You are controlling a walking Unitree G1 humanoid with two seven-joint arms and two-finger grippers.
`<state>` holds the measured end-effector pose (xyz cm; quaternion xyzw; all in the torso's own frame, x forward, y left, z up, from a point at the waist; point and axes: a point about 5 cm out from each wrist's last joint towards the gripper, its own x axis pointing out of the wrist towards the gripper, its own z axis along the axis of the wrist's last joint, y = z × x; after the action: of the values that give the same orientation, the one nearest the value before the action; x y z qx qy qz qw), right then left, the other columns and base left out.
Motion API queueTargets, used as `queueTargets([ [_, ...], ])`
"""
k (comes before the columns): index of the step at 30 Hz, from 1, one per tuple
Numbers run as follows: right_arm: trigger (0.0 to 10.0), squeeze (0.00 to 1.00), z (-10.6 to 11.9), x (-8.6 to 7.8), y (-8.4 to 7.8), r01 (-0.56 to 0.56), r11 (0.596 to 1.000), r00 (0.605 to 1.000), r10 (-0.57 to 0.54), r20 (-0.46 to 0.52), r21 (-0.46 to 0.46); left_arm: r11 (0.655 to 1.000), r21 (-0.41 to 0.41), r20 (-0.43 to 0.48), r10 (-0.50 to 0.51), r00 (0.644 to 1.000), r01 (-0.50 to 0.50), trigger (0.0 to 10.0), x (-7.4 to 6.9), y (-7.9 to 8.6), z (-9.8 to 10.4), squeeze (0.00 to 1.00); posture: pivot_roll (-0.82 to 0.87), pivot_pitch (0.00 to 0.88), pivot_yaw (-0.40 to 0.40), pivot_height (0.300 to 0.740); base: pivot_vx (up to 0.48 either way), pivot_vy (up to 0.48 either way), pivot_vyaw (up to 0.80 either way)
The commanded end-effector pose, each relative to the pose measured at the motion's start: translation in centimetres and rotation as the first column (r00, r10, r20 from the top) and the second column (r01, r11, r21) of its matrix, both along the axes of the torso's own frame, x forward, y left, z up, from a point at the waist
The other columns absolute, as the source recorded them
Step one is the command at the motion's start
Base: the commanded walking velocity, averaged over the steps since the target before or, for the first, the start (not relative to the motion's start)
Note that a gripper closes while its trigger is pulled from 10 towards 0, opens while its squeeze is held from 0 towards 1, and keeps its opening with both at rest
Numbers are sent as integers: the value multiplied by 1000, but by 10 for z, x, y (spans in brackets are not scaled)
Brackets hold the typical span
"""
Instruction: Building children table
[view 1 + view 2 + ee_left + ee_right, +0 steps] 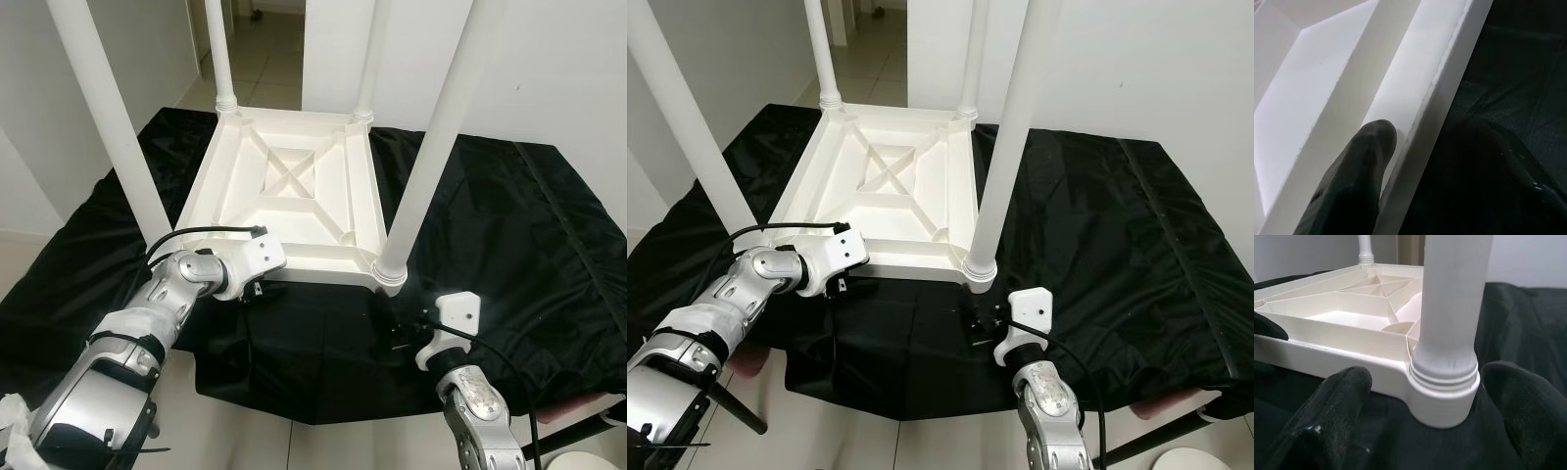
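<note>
A white plastic children's table [227, 166] lies upside down on a black cloth [509, 225], with its four legs pointing up. My left gripper [257, 290] is at the table's near rim [1440, 93]. One finger [1366, 161] lies inside the rim wall and the other outside it, and it is open astride the rim. My right gripper [402, 333] is low on the cloth just in front of the near right leg [431, 147]. It is open, and its fingers [1337, 416] stand to either side of the leg's socket [1444, 396] without touching it.
The black cloth hangs over the front edge, with tiled floor [255, 441] below. A white wall [549, 69] is behind and a doorway [265, 39] is at the back. A round white object [1190, 460] sits on the floor at the near right.
</note>
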<state>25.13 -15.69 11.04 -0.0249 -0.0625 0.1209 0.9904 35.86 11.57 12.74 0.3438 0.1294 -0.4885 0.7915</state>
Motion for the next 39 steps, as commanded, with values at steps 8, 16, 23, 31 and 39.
queueTargets([
  [8,10000,0,4,7,-3,8,1000,1000,-7,20,-16,999,-12,-193,47,980,-50,10000,2,-3,-9,0,-8,1,27,740,0,0,0],
  [16,10000,0,5,9,6,-6,1000,1000,6,27,-10,998,55,-250,31,968,-17,10000,0,0,-14,0,-11,2,33,740,0,0,0],
  [23,10000,0,1,6,13,-22,1000,1000,23,18,-14,997,77,-256,5,967,15,10000,1,-2,-13,0,-17,11,46,740,0,0,0],
  [31,10000,0,0,4,13,-10,1000,1000,10,13,-10,999,45,-253,-4,967,16,3059,1,-7,-10,0,-28,16,53,740,0,0,0],
  [39,10000,0,-2,2,12,2,1000,1000,-2,5,-11,999,-27,-213,-30,977,25,0,-4,-20,-14,0,-25,16,49,740,0,0,0],
])
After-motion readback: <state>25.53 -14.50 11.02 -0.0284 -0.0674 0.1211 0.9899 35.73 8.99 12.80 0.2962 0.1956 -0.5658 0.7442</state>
